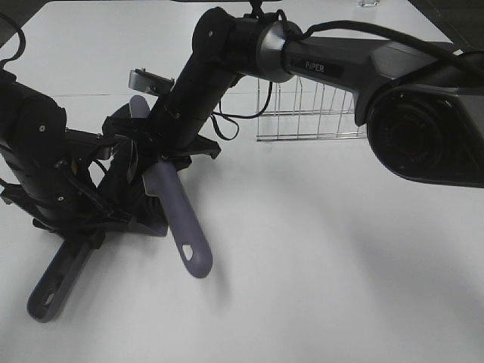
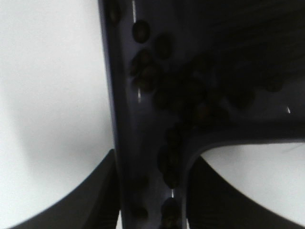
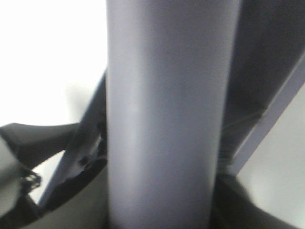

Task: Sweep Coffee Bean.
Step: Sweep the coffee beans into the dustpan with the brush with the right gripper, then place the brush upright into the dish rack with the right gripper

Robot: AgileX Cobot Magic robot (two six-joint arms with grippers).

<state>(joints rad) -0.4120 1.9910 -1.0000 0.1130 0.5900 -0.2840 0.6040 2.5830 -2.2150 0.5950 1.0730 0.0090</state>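
Lavender plastic brush handle [image 3: 162, 119] nearest, right gripper [image 1: 156, 162] clamped on it; left gripper [image 2: 152, 200] clamped on dark purple plastic dustpan [image 2: 125, 119], frame left. Tiny dark coffee beans [image 2: 164, 90] inside: light, hard, rolly. We hold by handle, level.

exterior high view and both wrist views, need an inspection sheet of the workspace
surface: white table; no loose beans seen on the visible part
job's things: coffee beans piled inside the purple dustpan; purple-handled brush slants across it
clutter: nothing seen
grippers: left gripper shut on the dustpan's handle; right gripper shut on the brush's handle
cables: black cable runs along the right arm
surroundings: wire basket on the table behind the arms
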